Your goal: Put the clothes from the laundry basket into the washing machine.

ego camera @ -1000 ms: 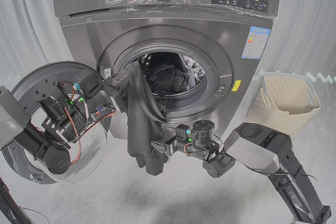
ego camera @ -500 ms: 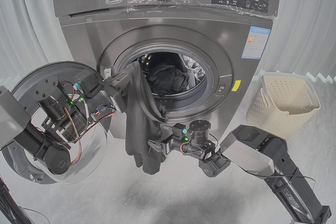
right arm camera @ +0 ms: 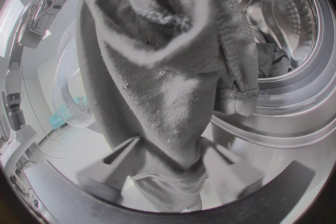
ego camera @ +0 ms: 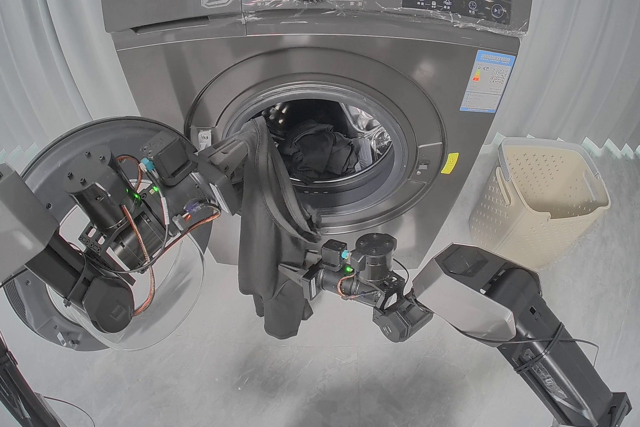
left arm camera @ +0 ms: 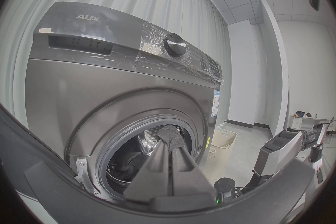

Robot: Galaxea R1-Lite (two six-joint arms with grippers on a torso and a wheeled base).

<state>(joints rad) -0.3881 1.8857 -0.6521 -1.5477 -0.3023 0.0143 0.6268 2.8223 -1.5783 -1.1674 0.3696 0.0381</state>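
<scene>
Leftward the right arm (ego camera: pixel 467 295) has pushed, up to the hanging cloth; its jaws stand open, one on each side of the lower part of the dark garment (ego camera: pixel 267 248), which lies between them, not yet pinched; the garment's long axis runs straight down, across the jaws' level approach; higher, the left arm (ego camera: pixel 107 195) has its jaws clamped on the garment's top at the left rim of the washing machine (ego camera: pixel 320 48) opening; dark clothes (ego camera: pixel 317 151) lie in the drum; the laundry basket (ego camera: pixel 540 195) stands on the floor at the machine's right.
</scene>
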